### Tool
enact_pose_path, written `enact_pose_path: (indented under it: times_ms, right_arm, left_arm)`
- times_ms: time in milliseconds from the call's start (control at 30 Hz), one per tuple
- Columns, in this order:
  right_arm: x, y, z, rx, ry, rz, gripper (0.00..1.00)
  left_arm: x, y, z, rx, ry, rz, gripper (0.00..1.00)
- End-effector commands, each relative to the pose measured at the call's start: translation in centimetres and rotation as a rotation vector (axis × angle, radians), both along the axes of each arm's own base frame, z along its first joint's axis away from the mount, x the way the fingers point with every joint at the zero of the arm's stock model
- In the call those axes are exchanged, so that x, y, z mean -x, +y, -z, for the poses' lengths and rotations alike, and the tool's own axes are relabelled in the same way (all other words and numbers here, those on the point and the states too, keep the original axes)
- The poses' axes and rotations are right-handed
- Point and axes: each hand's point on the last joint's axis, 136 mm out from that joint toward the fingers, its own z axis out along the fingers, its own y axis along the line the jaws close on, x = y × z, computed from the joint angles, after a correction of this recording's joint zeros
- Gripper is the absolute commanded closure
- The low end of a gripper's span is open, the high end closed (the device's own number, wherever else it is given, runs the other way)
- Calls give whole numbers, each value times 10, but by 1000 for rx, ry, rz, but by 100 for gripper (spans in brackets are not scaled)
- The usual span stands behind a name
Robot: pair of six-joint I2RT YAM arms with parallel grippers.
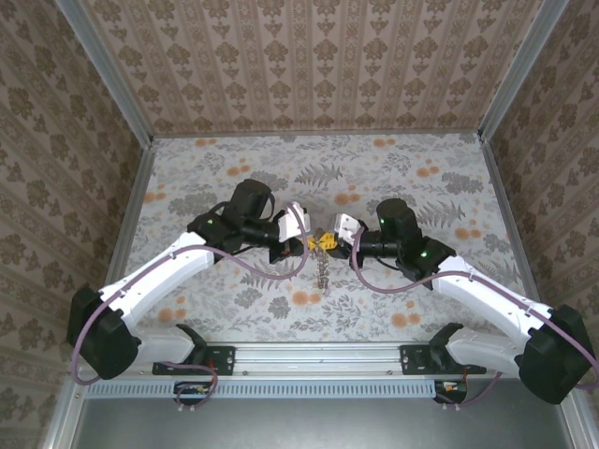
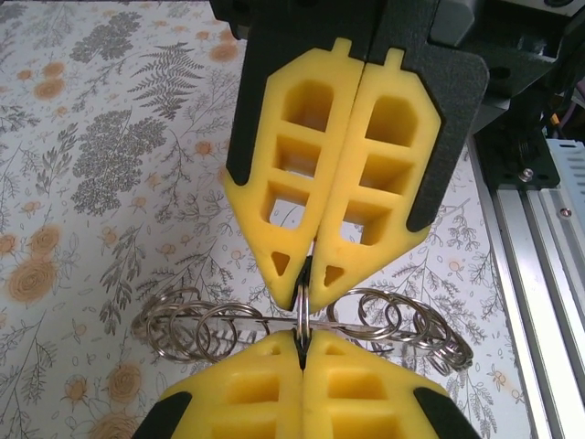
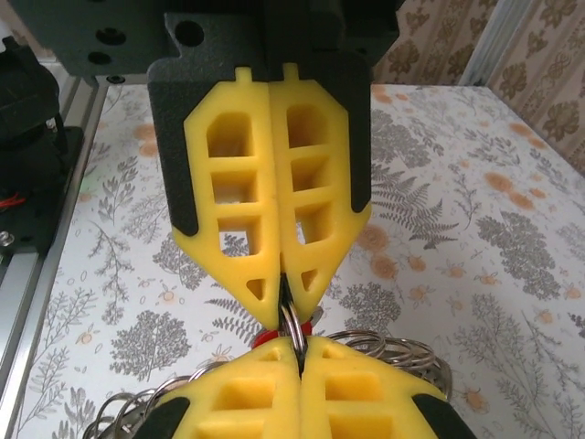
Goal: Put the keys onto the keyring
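Floral tablecloth (image 1: 234,159) is lying under both arms. Left gripper (image 2: 306,274) and right gripper (image 3: 288,293) are meeting tip to tip at frame centre. Both are clamping one loop of the keyring (image 2: 206,329), probably to steady it for threading. Red keys (image 3: 266,337) are sitting lower centre, just beside that loop.

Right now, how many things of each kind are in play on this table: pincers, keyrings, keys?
keyring: 1
red-headed key: 1
pincers: 2 (left pincer, right pincer, both shut on the keyring)
Total: 4
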Motion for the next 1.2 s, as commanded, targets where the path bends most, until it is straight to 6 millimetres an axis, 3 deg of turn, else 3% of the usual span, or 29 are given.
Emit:
enact_pose_path:
  times_ms: [0,300,467,833,967,1033,1167]
  right_arm:
    - [-8,7,-24,-142,-23,32,100]
    - [-14,-3,-54,-429,-34,102,100]
    - [-16,-11,-59,-507,-35,145,100]
    - [-10,-4,-58,-510,-12,89,100]
    - [-10,-2,-58,-505,-14,83,100]
    - [-11,-2,-54,-484,-13,86,99]
    - [-11,-4,-33,-334,-36,99,82]
  left_arm:
    - [-1,-7,-17,62,1,11,90]
    - [-13,1,-20,119,30,-37,87]
    - [-17,2,-24,142,35,-40,86]
    - [-16,-9,-41,233,48,13,85]
    - [-12,-10,-45,255,56,38,98]
    - [-17,-9,-45,250,50,9,100]
    - [-23,-3,-39,198,12,-42,100]
